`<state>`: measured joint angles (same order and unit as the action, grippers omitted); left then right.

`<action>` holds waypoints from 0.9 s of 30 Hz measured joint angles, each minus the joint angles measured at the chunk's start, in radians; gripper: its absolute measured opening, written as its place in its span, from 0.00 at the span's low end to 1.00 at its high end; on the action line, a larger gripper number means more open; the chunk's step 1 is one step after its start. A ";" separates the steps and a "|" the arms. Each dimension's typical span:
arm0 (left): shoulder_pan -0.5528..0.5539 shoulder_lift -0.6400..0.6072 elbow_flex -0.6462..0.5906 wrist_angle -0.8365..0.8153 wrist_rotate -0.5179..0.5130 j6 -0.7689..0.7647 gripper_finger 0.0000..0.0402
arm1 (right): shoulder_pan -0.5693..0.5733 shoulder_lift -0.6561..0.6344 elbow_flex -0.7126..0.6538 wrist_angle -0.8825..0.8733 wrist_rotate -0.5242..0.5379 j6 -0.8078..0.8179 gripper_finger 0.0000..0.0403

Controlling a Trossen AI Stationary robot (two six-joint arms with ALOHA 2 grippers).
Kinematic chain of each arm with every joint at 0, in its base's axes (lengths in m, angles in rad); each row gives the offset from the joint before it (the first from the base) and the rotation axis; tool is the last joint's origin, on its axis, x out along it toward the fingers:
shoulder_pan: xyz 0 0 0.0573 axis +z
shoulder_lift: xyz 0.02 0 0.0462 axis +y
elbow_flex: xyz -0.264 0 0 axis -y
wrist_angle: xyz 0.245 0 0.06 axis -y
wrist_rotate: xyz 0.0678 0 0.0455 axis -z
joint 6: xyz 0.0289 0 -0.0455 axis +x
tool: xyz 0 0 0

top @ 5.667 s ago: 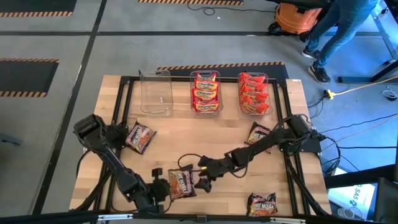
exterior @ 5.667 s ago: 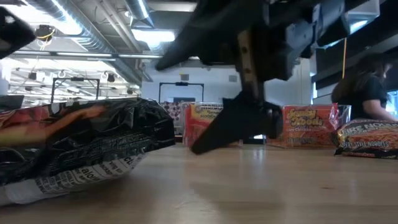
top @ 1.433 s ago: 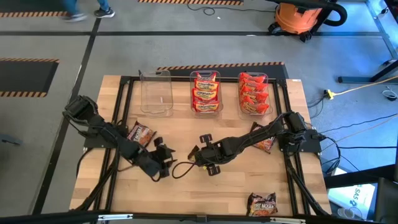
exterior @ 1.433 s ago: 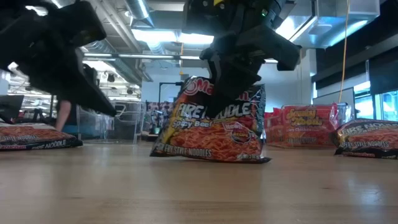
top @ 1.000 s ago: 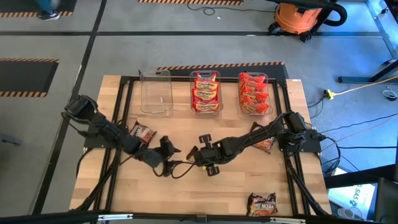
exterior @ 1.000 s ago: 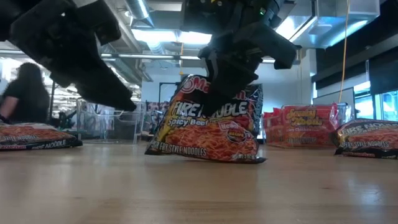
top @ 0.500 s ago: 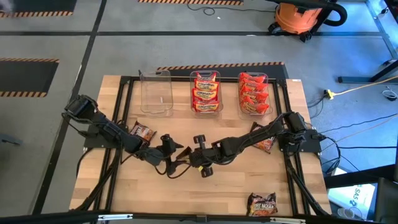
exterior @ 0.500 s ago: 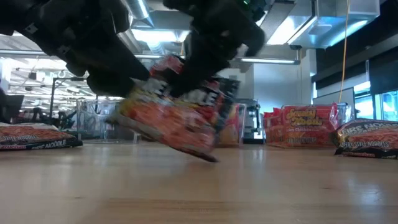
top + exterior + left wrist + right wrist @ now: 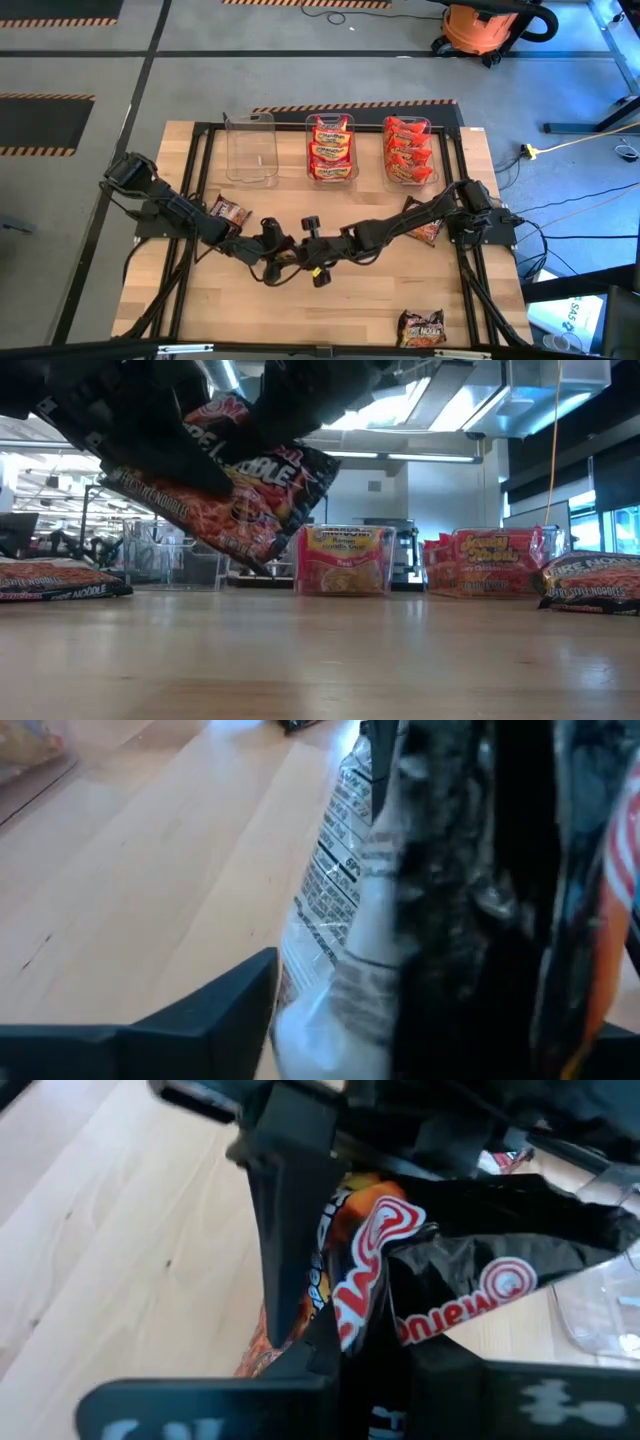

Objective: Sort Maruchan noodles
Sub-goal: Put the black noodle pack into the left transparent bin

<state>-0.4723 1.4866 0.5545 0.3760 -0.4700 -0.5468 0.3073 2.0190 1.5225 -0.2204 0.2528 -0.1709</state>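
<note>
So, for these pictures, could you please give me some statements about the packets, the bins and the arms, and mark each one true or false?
1. The left bin is empty. True.
2. The held dark packet lies flat on the table. False: it hangs tilted above it.
3. The middle bin holds red packets. False: it holds orange-yellow packets; the red packets are in the right bin.
4. The left gripper and the right gripper meet near the table's middle. True.
5. A loose dark packet lies at the high view's lower right. True.
</note>
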 joint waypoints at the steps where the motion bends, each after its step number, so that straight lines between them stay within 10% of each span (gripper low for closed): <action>1: 0.001 0.000 0.000 0.000 0.001 0.000 0.60 | 0.000 0.000 0.003 0.000 0.001 0.010 0.07; 16: -0.018 -0.023 0.000 0.003 -0.011 0.048 0.34 | 0.010 -0.120 0.146 -0.711 -0.155 0.228 0.59; 21: -0.033 -0.022 0.000 0.045 -0.050 0.089 0.34 | 0.047 -0.295 -0.206 -0.339 -0.083 0.290 0.68; 27: -0.033 -0.021 0.000 0.120 -0.065 0.138 0.34 | 0.059 -0.396 -0.707 0.500 0.031 0.365 0.73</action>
<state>-0.5053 1.4658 0.5545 0.4958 -0.5350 -0.4090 0.3664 1.6232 0.8154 0.2796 0.2843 0.1940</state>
